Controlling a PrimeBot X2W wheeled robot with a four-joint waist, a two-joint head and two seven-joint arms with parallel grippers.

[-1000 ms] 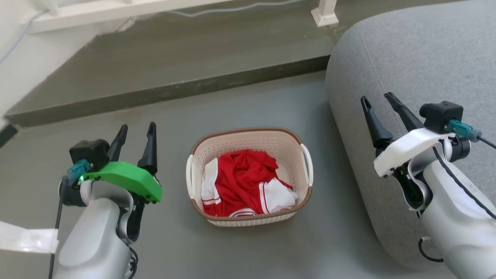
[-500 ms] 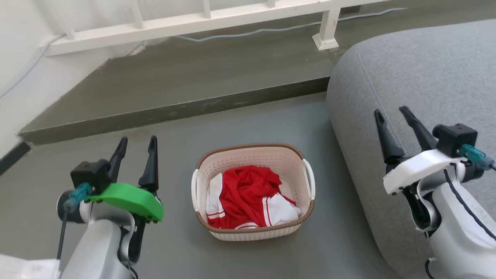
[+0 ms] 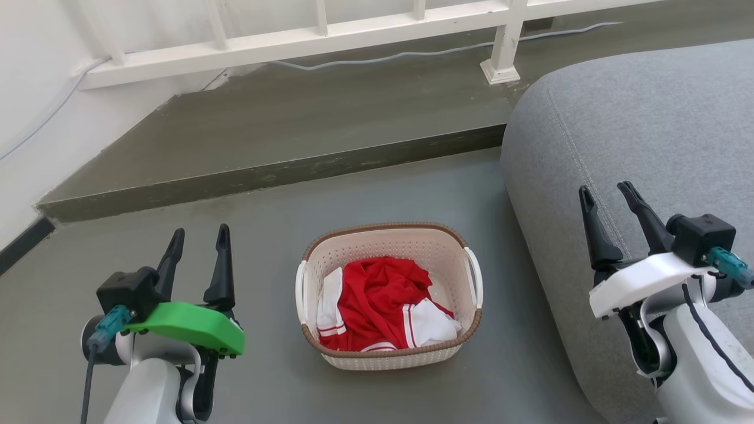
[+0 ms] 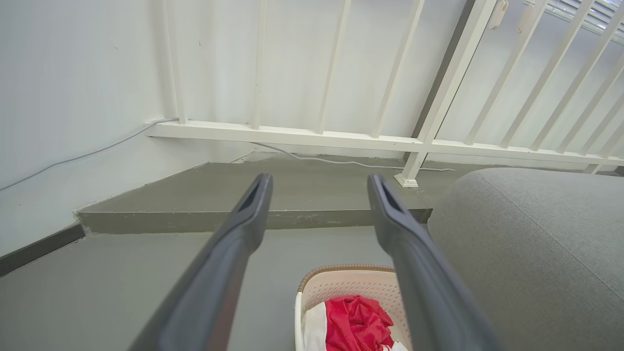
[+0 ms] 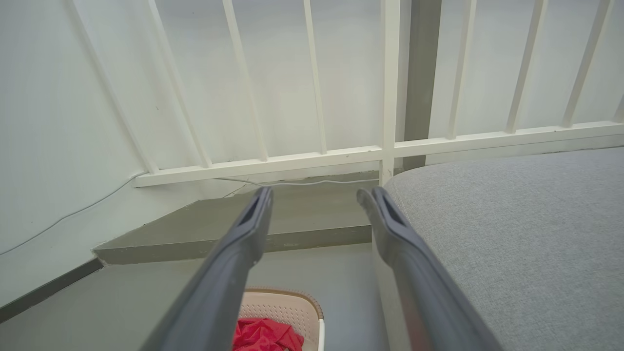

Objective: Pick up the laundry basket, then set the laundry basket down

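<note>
While left tool (image 3: 199,231) and right tool (image 3: 604,188) gape empty, laundry basket (image 3: 389,247) sits between, apart.

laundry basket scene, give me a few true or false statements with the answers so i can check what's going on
1. The laundry basket sits on the floor between the left gripper and the right gripper. True.
2. The left gripper is shut on the basket. False: it is open and apart from the basket.
3. The basket holds red and white clothing. True.
4. The basket stands on a table. False: it stands on the floor, beside the grey sofa.
5. The right gripper is open and holds nothing. True.
</note>
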